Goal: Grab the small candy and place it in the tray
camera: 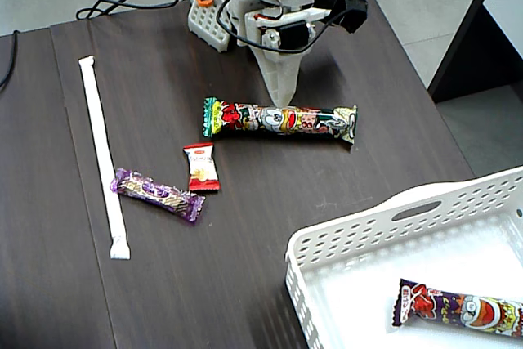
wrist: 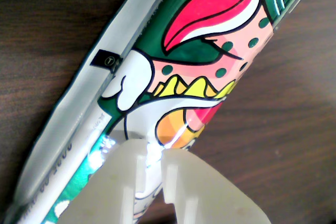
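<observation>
Although the target is the small candy [camera: 201, 167], the gripper [camera: 283, 100] sits at the far edge of the long cartoon-printed snack stick [camera: 280, 119], fingertips down on or just above its wrapper. Wrist view: the two pale fingertips [wrist: 128, 166] stand nearly together, a narrow slit between them, with the stick's green wrapper [wrist: 210, 66] directly beneath. Nothing is visibly clamped; whether the tips pinch any foil I cannot tell.

The small candy lies on the dark table [camera: 163, 63], near-left of the stick and apart from it, untouched. The tray [camera: 343, 251] sits at the near right, holding one other printed snack stick [camera: 458, 310].

Risks, as judged from here:
- Wrong object. Closing where it stands would catch the stick, not the candy.
- Travelling to the candy with tips this low could drag or spin the stick, since the candy is on the stick's other side.
- The candy is flat and short; a narrow opening may push it rather than straddle it.

Surroundings: the purple foil-wrapped candy [camera: 158, 194] lies just near-left of the small candy, close enough to be nudged. A long white paper-wrapped straw [camera: 103, 153] lies further left, clear of the work. The path from candy to tray looks open.
</observation>
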Controlling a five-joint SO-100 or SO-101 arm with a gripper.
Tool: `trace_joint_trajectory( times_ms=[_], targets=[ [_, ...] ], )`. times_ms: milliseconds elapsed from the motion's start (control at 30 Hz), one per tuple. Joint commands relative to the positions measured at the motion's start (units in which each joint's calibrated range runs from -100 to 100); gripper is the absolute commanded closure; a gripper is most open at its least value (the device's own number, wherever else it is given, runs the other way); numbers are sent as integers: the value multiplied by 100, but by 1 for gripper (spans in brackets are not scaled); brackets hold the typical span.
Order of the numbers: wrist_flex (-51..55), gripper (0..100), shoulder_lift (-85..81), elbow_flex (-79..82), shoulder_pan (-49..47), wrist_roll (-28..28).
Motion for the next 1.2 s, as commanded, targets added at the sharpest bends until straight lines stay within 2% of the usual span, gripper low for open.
trace_joint_trajectory(
  times_ms=[0,1167],
  targets=[
    [-10,99,-8,-61,-42,5],
    [-10,99,-8,-61,-5,-27]
  ],
)
